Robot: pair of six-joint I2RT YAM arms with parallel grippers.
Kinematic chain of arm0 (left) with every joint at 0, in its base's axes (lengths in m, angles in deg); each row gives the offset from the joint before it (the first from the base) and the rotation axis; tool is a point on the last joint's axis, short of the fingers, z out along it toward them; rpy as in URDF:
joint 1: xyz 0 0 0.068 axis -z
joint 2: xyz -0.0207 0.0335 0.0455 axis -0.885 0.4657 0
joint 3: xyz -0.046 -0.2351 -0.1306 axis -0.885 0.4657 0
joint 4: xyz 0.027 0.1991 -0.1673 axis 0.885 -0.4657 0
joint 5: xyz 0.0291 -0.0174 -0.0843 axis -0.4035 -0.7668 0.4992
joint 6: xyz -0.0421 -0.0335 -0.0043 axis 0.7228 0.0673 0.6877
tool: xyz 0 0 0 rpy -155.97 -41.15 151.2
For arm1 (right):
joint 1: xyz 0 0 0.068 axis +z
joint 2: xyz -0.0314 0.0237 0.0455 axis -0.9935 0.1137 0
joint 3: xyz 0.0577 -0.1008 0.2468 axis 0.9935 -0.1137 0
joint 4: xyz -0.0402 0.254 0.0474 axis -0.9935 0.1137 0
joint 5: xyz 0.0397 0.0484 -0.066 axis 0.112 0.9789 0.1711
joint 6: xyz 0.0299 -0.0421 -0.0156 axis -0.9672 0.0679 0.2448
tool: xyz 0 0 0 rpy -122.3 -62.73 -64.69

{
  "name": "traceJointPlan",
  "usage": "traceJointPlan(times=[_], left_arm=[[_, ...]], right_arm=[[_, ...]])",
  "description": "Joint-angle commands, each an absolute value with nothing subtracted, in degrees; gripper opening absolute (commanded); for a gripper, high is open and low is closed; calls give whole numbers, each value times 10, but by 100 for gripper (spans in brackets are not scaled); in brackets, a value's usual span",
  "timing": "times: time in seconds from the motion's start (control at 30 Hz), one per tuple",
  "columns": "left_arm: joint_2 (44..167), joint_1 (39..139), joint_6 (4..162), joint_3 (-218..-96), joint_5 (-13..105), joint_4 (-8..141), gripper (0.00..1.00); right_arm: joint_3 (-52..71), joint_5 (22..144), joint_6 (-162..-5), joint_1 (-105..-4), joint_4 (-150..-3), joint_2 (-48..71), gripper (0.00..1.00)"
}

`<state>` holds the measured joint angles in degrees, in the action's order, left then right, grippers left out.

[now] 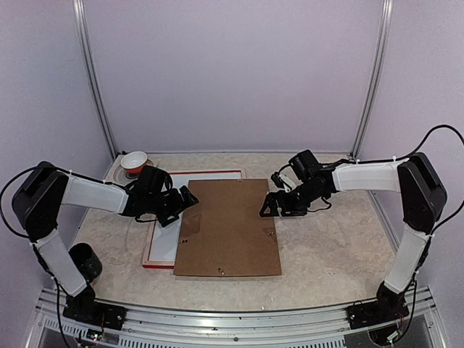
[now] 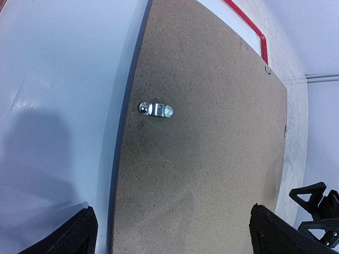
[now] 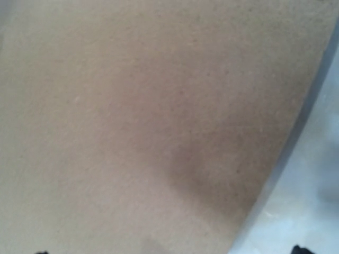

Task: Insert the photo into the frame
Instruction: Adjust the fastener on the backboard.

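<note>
Top external view: backing board (image 1: 228, 228) lying mid-picture, skewed, covering right part of frame (image 1: 158, 265). Only a thin red edge is showing, upper and lower left.
Photo loc.: white sheet (image 1: 163, 245) lying inside the red edge, left of centre, reading as the photo w/ plain side up. Cat side not showing. Seated in recess or just resting on it: cannot tell.
Left gripper (image 1: 183, 207): hanging over board's left edge, jaws spread wide, pinching nothing. Left wrist view agreeing: fingertips (image 2: 79, 233) sitting at the lower corners, board and white sheet lying between, no contact evident.
Right gripper (image 1: 272, 196): sitting at board's right edge, right of centre, jaws spread, nothing held. Right wrist view filling w/ blurred brown board, v. close. Contact: cannot tell.
Why so placed: arms bracketing board from opp. sides, prob. setting up to slide and square it over the frame opening, closing the photo in. Judgement only.
Board hardware: metal hanger clip (image 2: 155, 109) facing up, suggesting board's outer side is up, suiting closure.
Stage: appearing late. Photo likely in place, board not yet squared.
Risk: board dragging the sheet underneath askew while shifting.
Bystanders: red-and-white bowl (image 1: 134, 161) upper left, black cup (image 1: 87, 261) lower left, both sitting apart from the work.
</note>
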<state>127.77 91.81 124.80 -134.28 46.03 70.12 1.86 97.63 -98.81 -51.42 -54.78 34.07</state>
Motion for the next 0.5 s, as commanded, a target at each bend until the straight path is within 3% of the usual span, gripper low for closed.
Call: traceJointPlan(times=[0.0, 0.47], left_arm=[[1280, 922, 1239, -1353, 458, 699, 99], [1300, 933, 1252, -1358, 480, 723, 99]], right_arm=[[36, 986, -1003, -520, -573, 366, 99], [69, 1026, -1001, -520, -589, 405, 99]])
